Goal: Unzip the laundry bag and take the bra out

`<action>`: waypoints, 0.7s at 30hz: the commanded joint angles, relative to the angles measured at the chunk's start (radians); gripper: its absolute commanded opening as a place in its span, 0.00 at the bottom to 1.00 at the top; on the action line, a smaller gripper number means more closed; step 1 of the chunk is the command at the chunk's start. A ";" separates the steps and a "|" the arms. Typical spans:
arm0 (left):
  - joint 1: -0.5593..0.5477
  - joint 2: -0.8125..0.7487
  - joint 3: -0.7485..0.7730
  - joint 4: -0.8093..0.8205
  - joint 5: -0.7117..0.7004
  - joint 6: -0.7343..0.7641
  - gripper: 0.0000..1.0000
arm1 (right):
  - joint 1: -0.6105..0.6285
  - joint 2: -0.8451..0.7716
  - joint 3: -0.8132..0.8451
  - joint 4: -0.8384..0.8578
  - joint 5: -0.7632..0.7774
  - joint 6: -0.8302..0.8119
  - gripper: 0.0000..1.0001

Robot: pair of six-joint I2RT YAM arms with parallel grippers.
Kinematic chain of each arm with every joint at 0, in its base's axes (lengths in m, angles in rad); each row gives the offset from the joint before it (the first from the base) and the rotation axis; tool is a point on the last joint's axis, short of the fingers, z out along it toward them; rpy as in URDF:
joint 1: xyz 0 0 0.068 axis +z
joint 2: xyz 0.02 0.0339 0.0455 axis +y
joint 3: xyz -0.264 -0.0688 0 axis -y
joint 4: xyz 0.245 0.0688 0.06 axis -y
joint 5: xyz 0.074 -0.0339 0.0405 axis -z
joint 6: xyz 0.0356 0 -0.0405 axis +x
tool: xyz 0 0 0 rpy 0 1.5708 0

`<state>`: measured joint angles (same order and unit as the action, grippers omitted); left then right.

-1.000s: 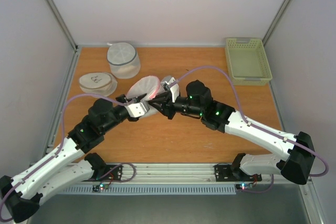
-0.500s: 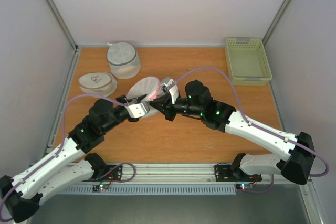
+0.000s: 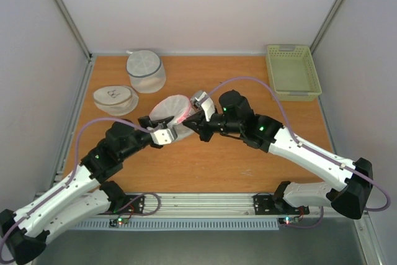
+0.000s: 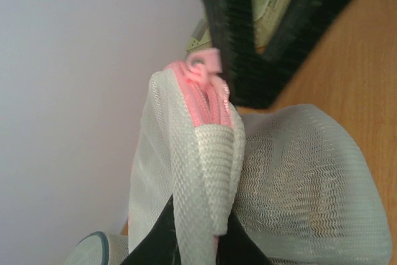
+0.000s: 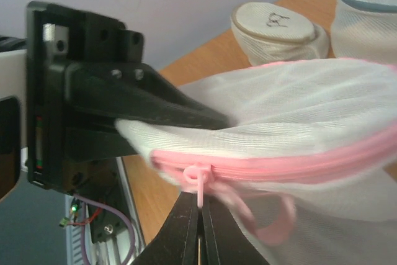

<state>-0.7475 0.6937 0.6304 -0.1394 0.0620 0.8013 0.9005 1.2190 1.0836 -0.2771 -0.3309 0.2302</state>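
Orange wood-grain worktop (image 3: 211, 172), walled in by pale panels, where the laundry bag (image 3: 169, 108) sits held up off the surface at the centre, stretched between two robot arms. The left end effector (image 3: 163, 132) is closed tight on the bag's thick woven seam, its dark fingers (image 4: 177, 237) pinching the folded white edge. The right end effector (image 5: 200, 215) is almost fully closed, its tips nipping the small pink zipper pull (image 5: 198, 175) where it hangs below the pink zipper band (image 5: 298, 166).

Over the last second both wrists have shifted only a little: the left has eased toward the near edge and the right has turned slightly, drawing the bag taut between them. The zipper teeth still look shut along the stretch in view, so the opening stroke appears set up but not yet made. The bra cannot be seen; it is presumably inside the bag.

The bag is fine, rippled white mesh, soft and collapsing where unsupported, with a stiffer ribbed binding beside the zipper. The pull is a smooth looped tab.

Further back on the left stand a white mesh drum (image 3: 146, 71) with a grey band and a flatter round pouch (image 3: 115, 98) with a dark mark on top. A pale green slotted basket (image 3: 293, 71) sits at the far right corner.
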 commanded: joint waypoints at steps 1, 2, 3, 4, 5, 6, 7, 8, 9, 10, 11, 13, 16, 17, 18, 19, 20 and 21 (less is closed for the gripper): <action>-0.003 -0.055 -0.034 0.003 0.084 0.086 0.01 | -0.051 -0.003 0.071 -0.134 -0.021 -0.054 0.01; -0.003 -0.068 -0.046 0.001 0.108 0.107 0.01 | -0.058 0.001 0.084 -0.156 -0.042 -0.064 0.01; -0.004 -0.082 -0.060 0.002 0.130 0.134 0.01 | -0.063 0.004 0.093 -0.183 -0.061 -0.075 0.01; -0.003 -0.096 -0.073 0.001 0.151 0.153 0.01 | -0.068 0.009 0.105 -0.210 -0.075 -0.088 0.01; -0.003 -0.108 -0.083 0.001 0.172 0.181 0.00 | -0.072 0.015 0.115 -0.242 -0.079 -0.103 0.01; -0.004 -0.119 -0.092 0.001 0.183 0.195 0.01 | -0.080 0.021 0.124 -0.277 -0.076 -0.119 0.01; -0.004 -0.126 -0.095 -0.004 0.192 0.197 0.01 | -0.090 0.027 0.130 -0.312 -0.075 -0.136 0.01; -0.003 -0.132 -0.095 -0.010 0.198 0.191 0.01 | -0.101 0.031 0.131 -0.338 -0.078 -0.153 0.01; -0.003 -0.136 -0.095 -0.017 0.206 0.187 0.00 | -0.110 0.033 0.130 -0.356 -0.084 -0.165 0.01; -0.003 -0.140 -0.097 -0.023 0.212 0.180 0.01 | -0.118 0.035 0.127 -0.367 -0.091 -0.178 0.01; -0.003 -0.145 -0.098 -0.025 0.220 0.175 0.01 | -0.124 0.036 0.123 -0.375 -0.100 -0.187 0.01; -0.003 -0.155 -0.097 -0.032 0.235 0.167 0.01 | -0.139 0.044 0.122 -0.405 -0.107 -0.209 0.01; -0.003 -0.165 -0.095 -0.061 0.261 0.175 0.01 | -0.175 0.044 0.113 -0.433 -0.117 -0.245 0.01; -0.003 -0.166 -0.096 -0.071 0.273 0.180 0.01 | -0.179 0.043 0.107 -0.431 -0.114 -0.250 0.01; -0.004 -0.165 -0.098 -0.080 0.285 0.178 0.00 | -0.180 0.048 0.102 -0.429 -0.116 -0.251 0.01; -0.003 -0.163 -0.102 -0.086 0.298 0.175 0.01 | -0.180 0.053 0.098 -0.420 -0.138 -0.250 0.01; -0.003 -0.159 -0.106 -0.085 0.310 0.166 0.01 | -0.179 0.058 0.086 -0.400 -0.164 -0.244 0.01; -0.003 -0.152 -0.110 -0.081 0.322 0.154 0.01 | -0.177 0.060 0.074 -0.372 -0.187 -0.234 0.01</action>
<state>-0.7479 0.5480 0.5339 -0.2432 0.2989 0.9623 0.7311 1.2694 1.1862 -0.6895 -0.4541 0.0147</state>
